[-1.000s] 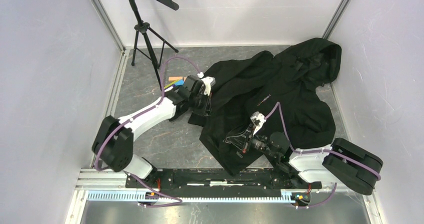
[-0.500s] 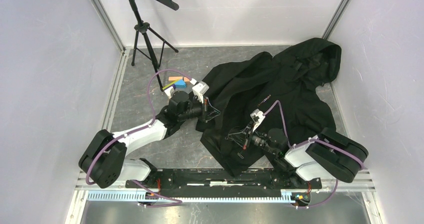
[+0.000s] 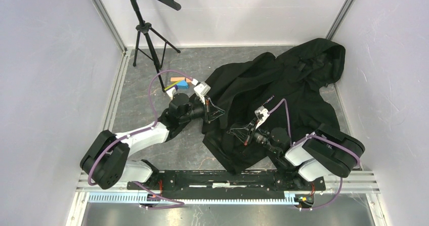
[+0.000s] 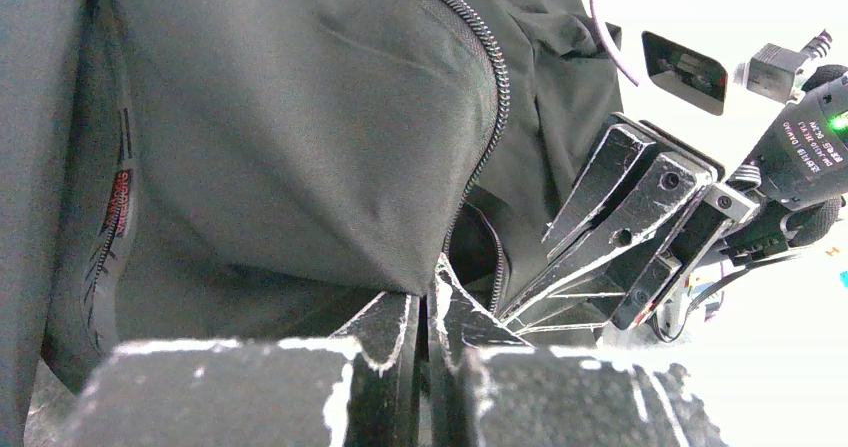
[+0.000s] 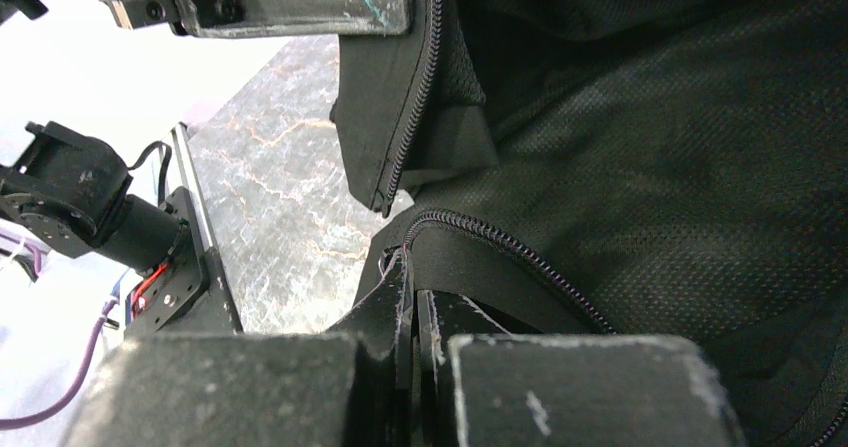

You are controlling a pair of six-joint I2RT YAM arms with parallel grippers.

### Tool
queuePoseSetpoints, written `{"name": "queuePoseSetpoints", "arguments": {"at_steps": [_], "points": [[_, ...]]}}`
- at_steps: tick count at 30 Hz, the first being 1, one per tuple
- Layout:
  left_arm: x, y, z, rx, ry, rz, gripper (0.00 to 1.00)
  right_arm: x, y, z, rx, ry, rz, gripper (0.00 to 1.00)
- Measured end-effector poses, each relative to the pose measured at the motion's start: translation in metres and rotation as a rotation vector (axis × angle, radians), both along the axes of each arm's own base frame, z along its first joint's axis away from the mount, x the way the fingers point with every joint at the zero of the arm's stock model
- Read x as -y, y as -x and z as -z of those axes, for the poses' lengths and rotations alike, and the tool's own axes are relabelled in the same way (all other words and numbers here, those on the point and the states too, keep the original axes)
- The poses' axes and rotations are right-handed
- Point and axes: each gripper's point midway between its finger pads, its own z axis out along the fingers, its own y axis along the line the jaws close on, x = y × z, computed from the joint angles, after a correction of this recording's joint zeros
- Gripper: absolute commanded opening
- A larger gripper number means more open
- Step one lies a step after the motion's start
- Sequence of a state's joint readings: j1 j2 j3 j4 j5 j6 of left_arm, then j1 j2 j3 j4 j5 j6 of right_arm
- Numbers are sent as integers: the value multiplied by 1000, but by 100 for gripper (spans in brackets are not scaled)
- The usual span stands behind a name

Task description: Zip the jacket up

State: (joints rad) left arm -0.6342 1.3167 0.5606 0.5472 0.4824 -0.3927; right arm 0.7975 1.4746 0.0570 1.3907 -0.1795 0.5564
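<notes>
The grey table (image 3: 146, 115) is the biggest thing, and the black jacket (image 3: 293, 89) lies spread open on it, with its hood at the far end and its bottom edge at the near end. The stand (image 3: 145, 34) with thin legs is far off from the jacket, past its left sleeve. The left claw (image 3: 221, 111) is at the jacket's left front edge, about halfway down. Its two fingers (image 4: 395, 322) are pressed together, and they pinch that edge right at the corner where the zip teeth (image 4: 492, 77) run down. The cloth hangs just above the fingers. The right claw (image 3: 231, 131) is over the lower front of the jacket, close beside the left claw and pointing at it. Its fingers (image 5: 392, 302) are pressed together too, and they pinch the other zip edge (image 5: 500, 237), which curls away from the tips. The two jacket edges are near each other but do not touch. A few small coloured blocks (image 3: 178, 82) lie on the table just past the jacket's left sleeve.
</notes>
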Motion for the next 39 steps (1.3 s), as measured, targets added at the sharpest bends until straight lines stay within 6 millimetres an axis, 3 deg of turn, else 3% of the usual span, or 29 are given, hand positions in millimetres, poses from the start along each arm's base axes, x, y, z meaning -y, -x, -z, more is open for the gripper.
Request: {"name": "queuePoseSetpoints", "arguments": {"at_steps": [6,24,39], "points": [[1,-1,0,2,2,1,2,1,-8,-4,10,-22,31,0],[2,0,10,-22,-13,9,2,-2,-6,15,-57,0,13,0],[4,1,13,-30,-17,19,2,-4,-4,8,-40,-16,-4,0]]}}
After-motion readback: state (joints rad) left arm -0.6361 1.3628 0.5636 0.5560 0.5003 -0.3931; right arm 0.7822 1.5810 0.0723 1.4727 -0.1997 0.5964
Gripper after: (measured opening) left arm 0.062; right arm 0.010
